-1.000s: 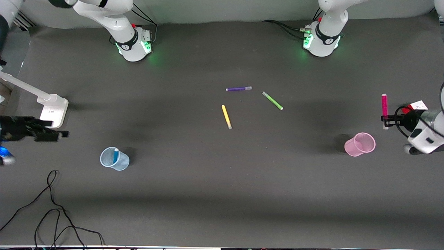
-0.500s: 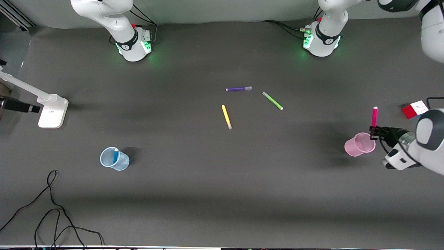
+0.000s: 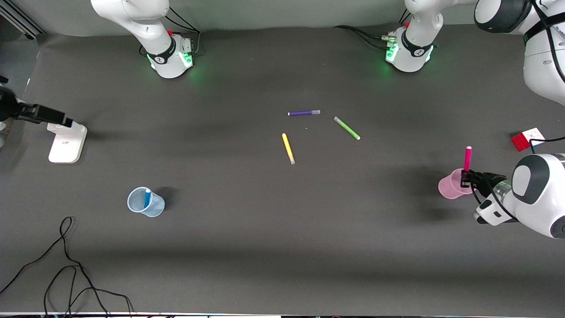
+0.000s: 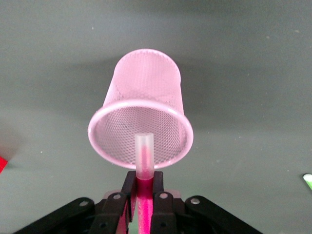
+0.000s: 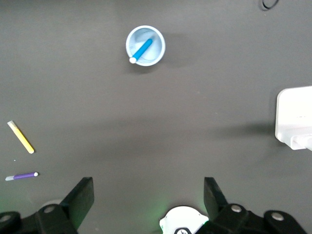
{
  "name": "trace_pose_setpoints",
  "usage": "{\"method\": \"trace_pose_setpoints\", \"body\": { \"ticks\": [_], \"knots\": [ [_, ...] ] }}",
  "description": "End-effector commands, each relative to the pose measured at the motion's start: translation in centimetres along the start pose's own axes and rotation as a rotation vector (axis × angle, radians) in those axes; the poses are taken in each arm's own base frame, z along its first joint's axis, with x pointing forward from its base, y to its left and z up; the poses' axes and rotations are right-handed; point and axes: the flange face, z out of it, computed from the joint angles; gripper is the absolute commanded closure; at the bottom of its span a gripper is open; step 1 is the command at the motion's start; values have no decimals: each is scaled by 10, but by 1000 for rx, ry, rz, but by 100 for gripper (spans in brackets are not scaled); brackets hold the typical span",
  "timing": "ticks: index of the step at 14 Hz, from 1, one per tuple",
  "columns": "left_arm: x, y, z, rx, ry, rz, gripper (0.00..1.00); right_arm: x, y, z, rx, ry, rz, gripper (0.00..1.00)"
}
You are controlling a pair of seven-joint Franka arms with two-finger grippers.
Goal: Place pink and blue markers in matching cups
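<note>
A dark grey table [image 3: 265, 229] is lying under two white robot arms. The left gripper [image 3: 464, 179] is hanging over the rim of the pink cup [image 3: 450, 187] at the left arm's end of the table, its jaws clamped on the pink marker [image 3: 467, 160]. The marker is standing upright in the grip; in the left wrist view its pale clear cap is pointing into the mouth of the pink cup [image 4: 141, 109], though whether the tip of the pink marker [image 4: 144, 158] is already inside the rim is hard to tell. The left gripper [image 4: 143, 195] is pinching the magenta barrel between its black fingers [image 4: 127, 187]. The blue cup [image 3: 145, 202] is standing toward the right arm's end of the table, with the blue marker [image 3: 147, 197] leaning inside it; the right wrist view is showing the blue marker [image 5: 141, 50] resting in the blue cup [image 5: 157, 41] from above. The right gripper [image 5: 148, 195] is rising high above that end of the table, jaws wide apart and holding nothing. Near the middle of the table three more markers are lying flat and apart from each other: purple [image 3: 303, 113], green [image 3: 347, 128] and yellow [image 3: 288, 149]. A red and white block [image 3: 527, 138] is sitting at the left arm's end, a white stand [image 3: 66, 142] at the right arm's end, and a black cable [image 3: 66, 265] is curling near the front camera.
</note>
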Motion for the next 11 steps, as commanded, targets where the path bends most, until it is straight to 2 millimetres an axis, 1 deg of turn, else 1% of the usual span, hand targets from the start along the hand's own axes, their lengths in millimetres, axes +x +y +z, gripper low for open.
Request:
{"method": "trace_pose_setpoints", "body": {
  "ticks": [1, 2, 3, 4, 5, 6, 7, 9, 11],
  "knots": [
    [11, -1, -3, 31, 33, 13, 94, -44, -14, -4, -41, 65, -1, 0],
    [12, -1, -3, 32, 41, 13, 89, -40, -15, -2, -38, 60, -4, 0],
    [13, -1, -3, 31, 46, 13, 65, -37, -15, -2, -35, 64, -5, 0],
    [14, -2, -4, 30, 55, 12, 21, -35, -15, 0, -35, 59, -5, 0],
    [15, -2, -5, 30, 67, 12, 1, -35, -15, 0, -35, 59, -5, 0],
    [16, -3, -5, 29, 72, 11, 0, -34, -15, 0, -31, 59, -3, 0],
    [14, -4, -10, 28, 80, 9, 0, -34, -16, -1, -31, 61, -4, 0],
    [5, -9, -32, 26, 98, 3, 0, -34, -15, -1, -31, 59, -4, 0],
    [-11, -8, -57, 34, 114, 15, 0, -30, -15, -1, -33, 55, -4, 0]
  ]
}}
